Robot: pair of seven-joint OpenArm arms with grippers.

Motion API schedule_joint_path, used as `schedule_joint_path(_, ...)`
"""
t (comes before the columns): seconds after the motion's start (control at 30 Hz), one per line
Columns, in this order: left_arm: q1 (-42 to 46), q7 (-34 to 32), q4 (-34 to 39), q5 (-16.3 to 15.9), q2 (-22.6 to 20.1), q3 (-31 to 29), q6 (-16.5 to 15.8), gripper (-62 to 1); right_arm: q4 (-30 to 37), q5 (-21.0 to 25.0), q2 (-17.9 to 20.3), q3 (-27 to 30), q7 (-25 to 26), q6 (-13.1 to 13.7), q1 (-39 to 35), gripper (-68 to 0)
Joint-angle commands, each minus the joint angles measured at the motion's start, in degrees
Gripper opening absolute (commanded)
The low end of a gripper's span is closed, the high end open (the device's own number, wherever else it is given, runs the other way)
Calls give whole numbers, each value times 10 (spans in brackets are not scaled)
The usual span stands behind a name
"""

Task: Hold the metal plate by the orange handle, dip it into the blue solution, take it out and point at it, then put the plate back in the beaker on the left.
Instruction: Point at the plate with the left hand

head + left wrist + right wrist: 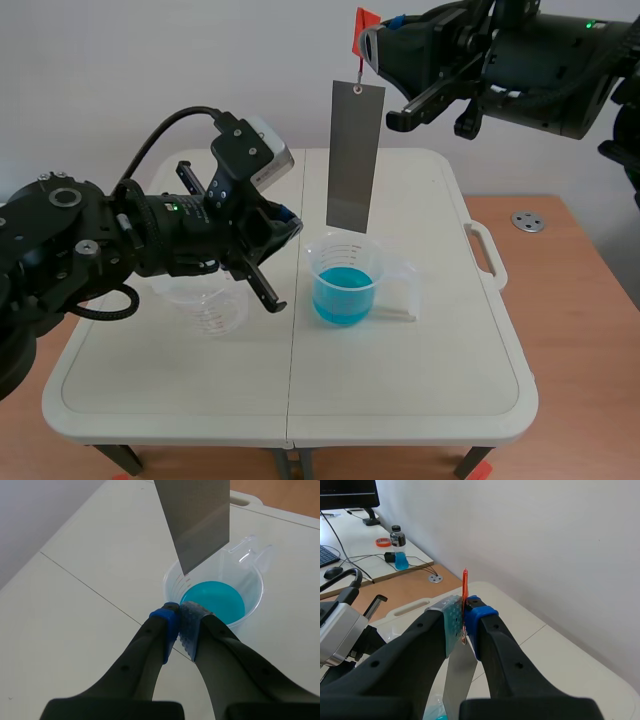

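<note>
Scene view, long grey metal plate (355, 155) (matte), right end effector (368, 50) pinching orange handle (366, 18)

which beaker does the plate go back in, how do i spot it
On the white table two clear beakers stand near the middle. Take the left beaker, partly behind the left arm. Unlike the beaker with blue solution, it is empty.

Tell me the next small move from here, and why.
Probably draw the left tool back off the empty beaker. It is shut and aimed at the plate, which the right tool holds by the orange handle, clear above the blue solution; the left arm hangs over that beaker, where the plate goes.
</note>
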Motion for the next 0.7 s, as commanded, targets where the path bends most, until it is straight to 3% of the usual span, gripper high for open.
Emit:
schedule_joint_path(0.0,-3,-6,9,-4,0,-1,1,-582,14,9,3,3,9,4,9,-660)
schedule_joint_path(0.33,2,-4,9,-5,0,-2,10,-582,14,9,3,3,11,4,9,-660)
schedule_joint_path(0.5,29,-10,30,-5,-21,-16,56,-582,14,9,3,3,11,4,9,-660)
schedule_joint_path(0.67,97,-39,96,-5,-66,-62,96,-582,14,9,3,3,11,4,9,-660)
